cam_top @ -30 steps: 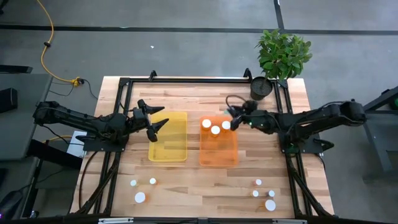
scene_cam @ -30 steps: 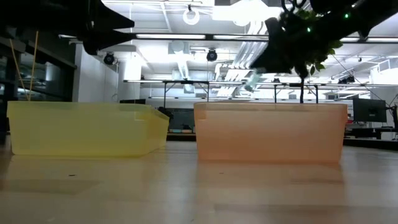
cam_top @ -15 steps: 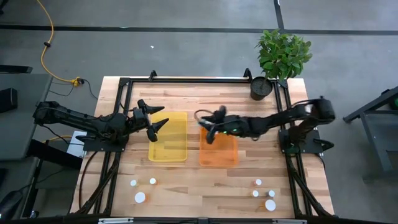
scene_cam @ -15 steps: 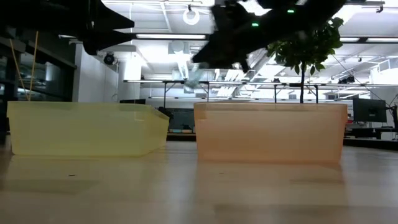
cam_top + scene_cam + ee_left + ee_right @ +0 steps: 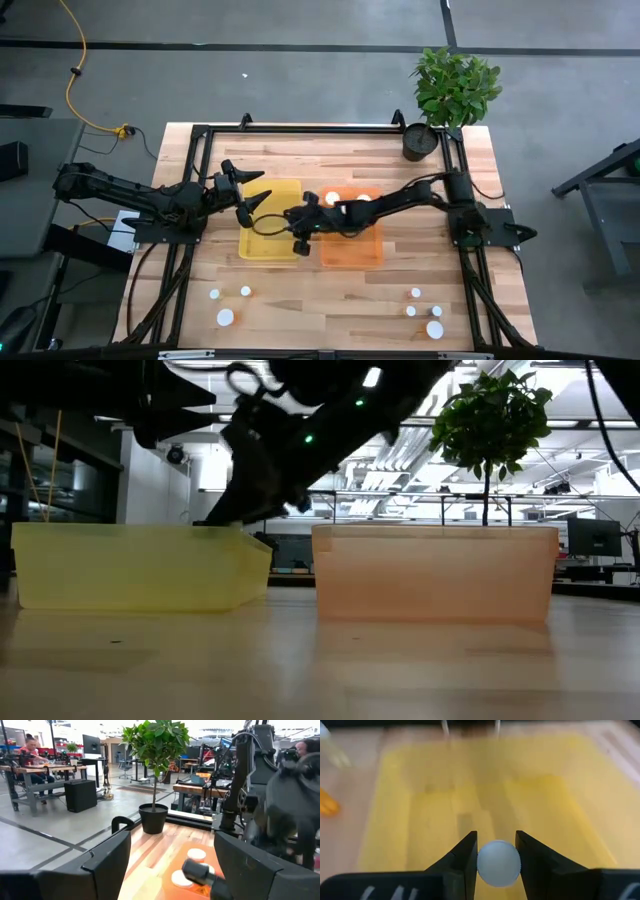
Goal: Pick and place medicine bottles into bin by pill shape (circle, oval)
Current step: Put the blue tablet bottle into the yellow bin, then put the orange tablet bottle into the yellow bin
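Note:
A small medicine bottle with a round white cap [image 5: 498, 863] sits between the fingers of my right gripper [image 5: 498, 862], which is shut on it. That gripper [image 5: 283, 226] reaches across the orange bin [image 5: 352, 250] and hangs over the yellow bin [image 5: 270, 245]. Two white-capped bottles [image 5: 332, 199] show in the orange bin's far end. More bottles stand on the table near its front edge, left [image 5: 225, 317] and right [image 5: 434, 329]. My left gripper [image 5: 255, 196] waits open and level above the yellow bin's far left corner. My right gripper pinches the bottle's white cap [image 5: 490, 870] by its round sides between its two fingers. The fingers slant downward, coming from the table's right side. The bottle is lifted clear above the yellow bin's floor; its body is hidden behind the cap.
The two bins stand side by side mid-table, the yellow bin [image 5: 130, 565] left and the orange bin [image 5: 435, 575] right. A black plant pot [image 5: 420, 142] with a green plant stands at the far right corner. A black frame rail [image 5: 320, 128] runs along the far edge.
My right gripper has swept from the orange bin's far right corner toward the table's left, across that bin to above the yellow bin. It has sunk a little, tipped further downward and rolled, staying shut on the bottle.

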Robot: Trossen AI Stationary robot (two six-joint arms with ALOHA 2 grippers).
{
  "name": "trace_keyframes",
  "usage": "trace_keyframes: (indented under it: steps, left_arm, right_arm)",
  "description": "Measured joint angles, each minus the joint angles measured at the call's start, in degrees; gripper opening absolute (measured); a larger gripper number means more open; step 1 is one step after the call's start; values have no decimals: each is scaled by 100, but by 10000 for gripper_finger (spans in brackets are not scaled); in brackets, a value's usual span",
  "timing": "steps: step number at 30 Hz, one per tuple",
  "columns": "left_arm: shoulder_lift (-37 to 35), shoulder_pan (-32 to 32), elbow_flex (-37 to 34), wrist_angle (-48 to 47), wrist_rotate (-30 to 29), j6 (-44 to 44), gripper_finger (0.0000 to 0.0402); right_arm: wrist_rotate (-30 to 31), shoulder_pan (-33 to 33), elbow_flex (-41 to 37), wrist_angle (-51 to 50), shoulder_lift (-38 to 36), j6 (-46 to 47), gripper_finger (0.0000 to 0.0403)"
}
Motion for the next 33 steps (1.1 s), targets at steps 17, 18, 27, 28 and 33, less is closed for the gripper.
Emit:
trace_keyframes:
  steps: [17, 18, 27, 28, 33]
  left_arm:
    - [0, 0, 0, 4, 2, -2, 273]
    - [0, 0, 0, 3, 2, -2, 273]
    - [0, 0, 0, 4, 2, -2, 273]
    - [0, 0, 0, 3, 2, -2, 273]
    - [0, 0, 0, 4, 2, -2, 273]
  right_arm:
    - [14, 33, 739, -838, 536, 16, 104]
    - [11, 33, 739, -838, 536, 17, 107]
    - [-4, 33, 737, -715, 558, 72, 155]
    - [-4, 33, 736, -658, 558, 62, 161]
    - [-3, 41, 733, -187, 558, -128, 182]
